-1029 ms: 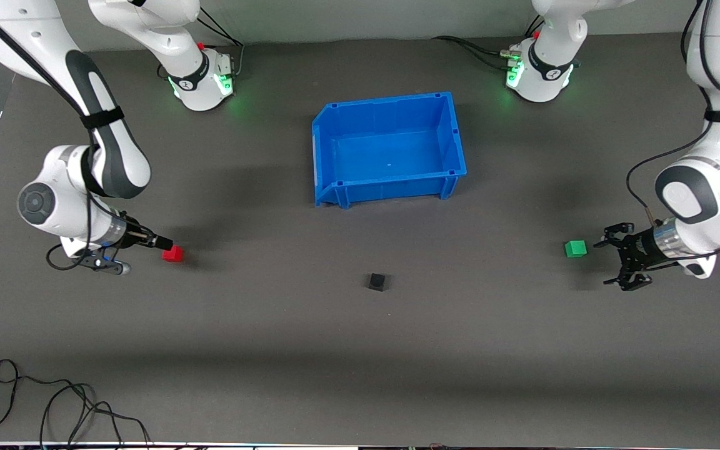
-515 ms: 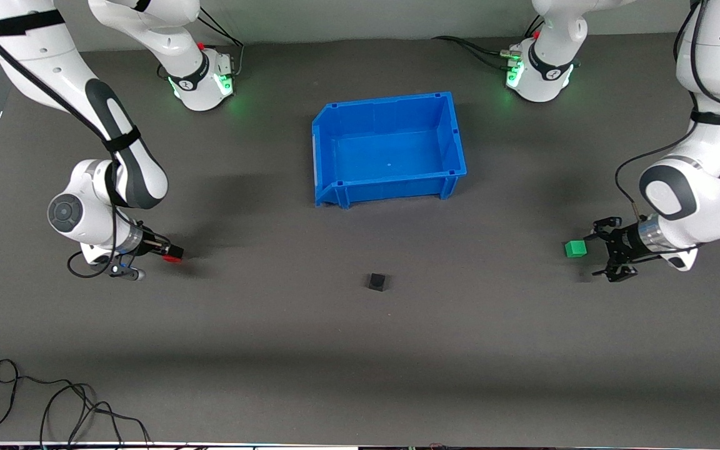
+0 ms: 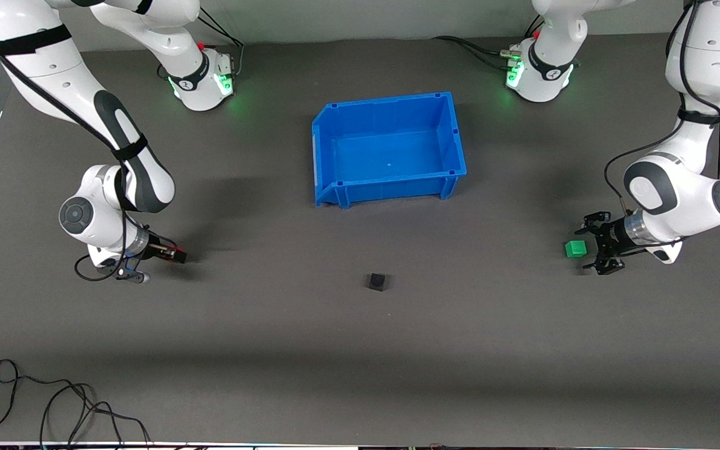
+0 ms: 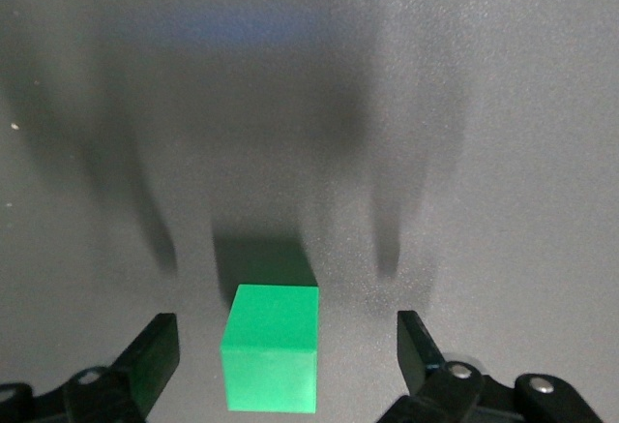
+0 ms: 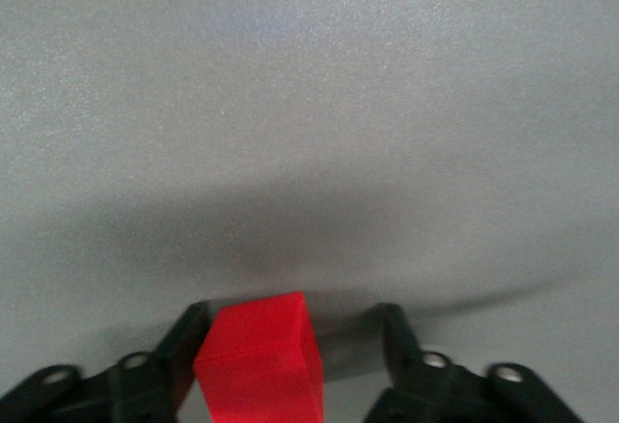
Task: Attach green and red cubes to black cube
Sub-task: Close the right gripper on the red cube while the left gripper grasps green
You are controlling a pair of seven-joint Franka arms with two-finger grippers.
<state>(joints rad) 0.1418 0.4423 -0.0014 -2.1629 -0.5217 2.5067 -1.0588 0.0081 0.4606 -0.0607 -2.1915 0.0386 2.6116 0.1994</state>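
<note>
Early stage: both coloured cubes bracketed, nothing joined yet.
Right gripper jaws flank small bright red cube at right-arm table end, grip unconfirmed; left gripper spread around small bright green cube; matte black cube alone mid-table.

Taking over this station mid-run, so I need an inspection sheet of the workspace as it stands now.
Surface: dark grey matte table, flat.
Job's things: small black cube alone near the middle; small green cube at the left arm's end; small red cube at the right arm's end.
Clutter: blue plastic bin, nothing inside.
Grippers: left gripper open, straddling the green cube; right gripper fingers flank the red cube, one side still gapped.
Cables: loose black cable at the table's near edge.
Surroundings: two more white robot arms at the table's far edge, light wall behind.
</note>
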